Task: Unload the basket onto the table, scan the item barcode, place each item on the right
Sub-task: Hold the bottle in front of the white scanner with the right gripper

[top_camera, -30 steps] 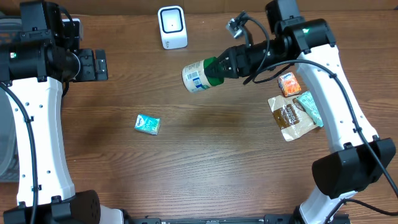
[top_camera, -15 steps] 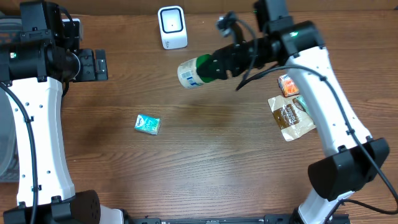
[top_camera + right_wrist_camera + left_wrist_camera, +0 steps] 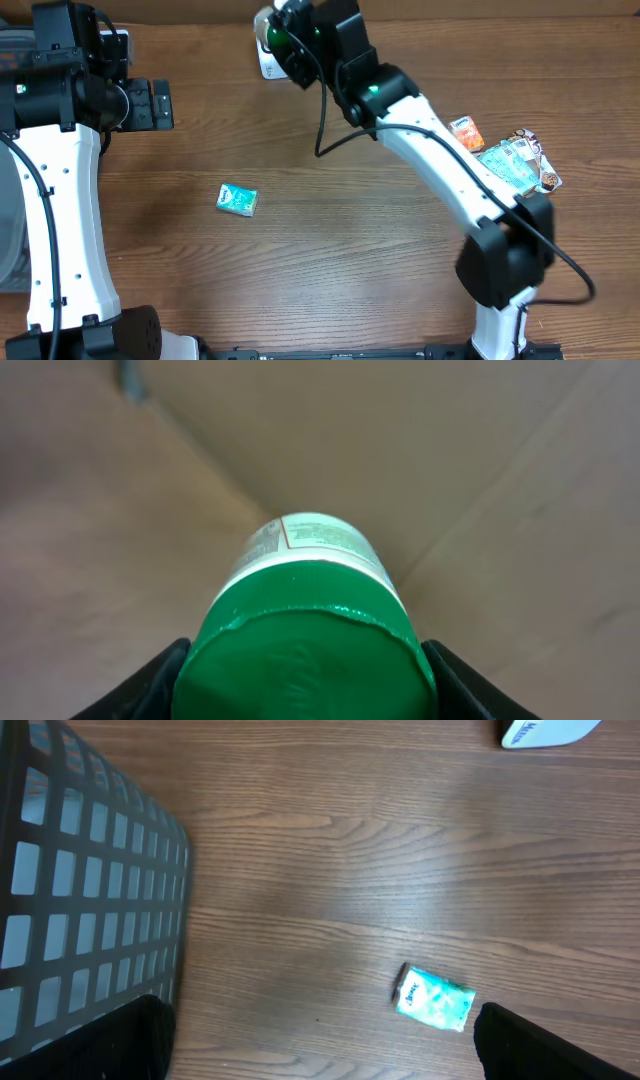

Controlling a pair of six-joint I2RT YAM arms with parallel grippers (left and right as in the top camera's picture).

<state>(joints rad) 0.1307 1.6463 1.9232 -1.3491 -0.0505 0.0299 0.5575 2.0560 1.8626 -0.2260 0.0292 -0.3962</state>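
Note:
A white-labelled bottle with a green cap fills the right wrist view, cap toward the camera. My right gripper is shut on it, one black finger on each side of the cap. From above, the right gripper holds the bottle at the table's back edge, right over the white barcode scanner, which it partly hides. My left gripper hovers open at the far left with nothing between its fingers. The left wrist view shows a corner of the scanner.
A small teal packet lies left of centre on the wooden table, also seen as the teal packet below my left gripper. A dark mesh basket stands at the left. An orange packet, a teal one and a brown pouch lie at the right.
My right arm has swung the bottle left and toward the back, from mid-table to above the scanner. The brown pouch now lies hidden under the right arm. The left arm has not moved.

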